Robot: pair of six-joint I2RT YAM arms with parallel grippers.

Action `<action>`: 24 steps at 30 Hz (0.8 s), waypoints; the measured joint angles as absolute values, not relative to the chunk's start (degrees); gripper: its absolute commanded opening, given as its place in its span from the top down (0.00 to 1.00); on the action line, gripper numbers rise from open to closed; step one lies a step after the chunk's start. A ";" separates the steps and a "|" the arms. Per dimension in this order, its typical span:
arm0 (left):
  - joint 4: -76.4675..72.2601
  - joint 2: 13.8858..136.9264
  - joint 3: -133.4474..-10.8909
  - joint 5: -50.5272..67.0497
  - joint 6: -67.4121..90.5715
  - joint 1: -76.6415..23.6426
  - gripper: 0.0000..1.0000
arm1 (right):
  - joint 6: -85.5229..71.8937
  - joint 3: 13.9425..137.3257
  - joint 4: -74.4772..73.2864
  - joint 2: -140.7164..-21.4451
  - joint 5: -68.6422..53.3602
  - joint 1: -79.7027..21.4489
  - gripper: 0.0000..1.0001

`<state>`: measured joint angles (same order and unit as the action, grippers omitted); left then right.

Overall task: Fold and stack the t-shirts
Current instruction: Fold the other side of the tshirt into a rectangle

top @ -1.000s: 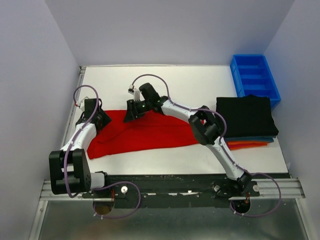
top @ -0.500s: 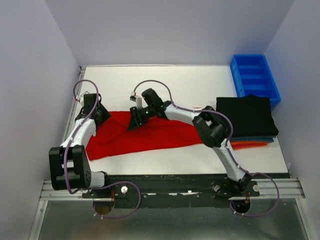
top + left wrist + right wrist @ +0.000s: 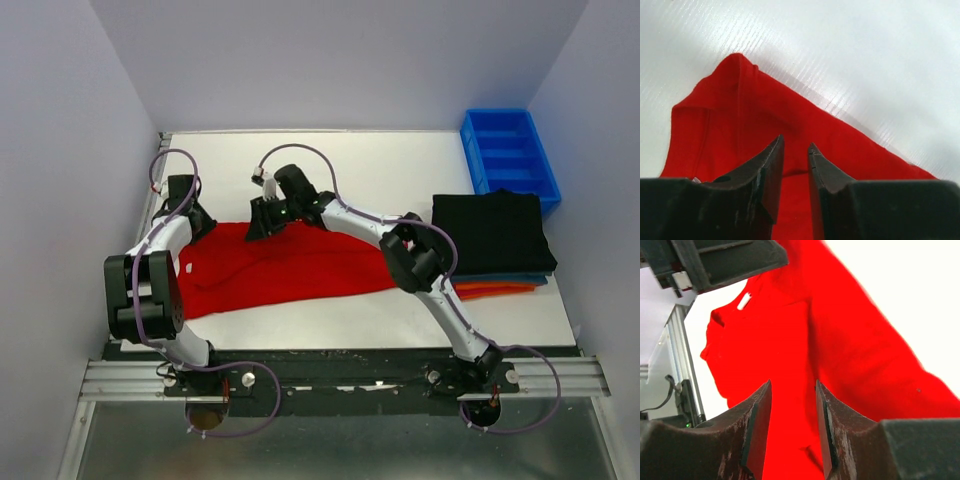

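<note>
Red, plain and bright, soft cloth: short-sleeved red t-shirt (image 3: 290, 268). Lies spread in a long wrinkled band on the flat white surface (image 3: 400, 170), under both pincers and between them.

At the shirt's left end, the left pincer (image 3: 192, 222). Hangs low over the cloth. From its own wrist view (image 3: 795, 144): stands narrowly apart, black fingers (image 3: 765, 170) not meeting, nothing clamped. Shows red cloth through the slit, a raised and folded corner of the shirt just ahead of the tips, and bare surface beyond that.

At the shirt's far edge, to the right of that one and near it without touching, the right pincer (image 3: 258, 230). From its own wrist view (image 3: 792, 385): stands apart too, wider than the other, gripping nothing. Looks down on red cloth filling the gap, with a small white label (image 3: 744, 301) ahead of the tips and to their left.

Well off to the right of the right pincer, a stack of shirts folded into flat rectangles: black t-shirt (image 3: 490, 232) on top, blue t-shirt (image 3: 540, 280) as a thin strip beneath, orange t-shirt (image 3: 495, 291) lowest, poking out on the near side.

Just beyond that stack, a blue plastic bin (image 3: 508, 150) with compartments.
</note>
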<state>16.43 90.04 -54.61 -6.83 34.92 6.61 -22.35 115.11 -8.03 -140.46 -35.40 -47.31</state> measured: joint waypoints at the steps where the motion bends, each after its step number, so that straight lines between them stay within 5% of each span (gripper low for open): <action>1: 16.40 90.48 -54.96 -6.83 34.92 6.70 0.65 | -22.35 116.29 -8.43 -141.45 -35.05 -47.31 0.52; 19: 16.78 98.17 -57.32 -6.79 34.22 8.95 0.67 | -23.75 125.58 -11.07 -149.49 -32.62 -49.84 0.55; 24: 16.73 98.21 -57.32 -6.76 34.04 9.23 0.67 | -24.10 125.58 -11.07 -149.49 -32.29 -50.43 0.84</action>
<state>16.73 98.21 -57.32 -6.76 34.04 9.23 -24.10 125.58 -11.07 -149.49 -32.29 -50.43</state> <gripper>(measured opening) 0.330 0.344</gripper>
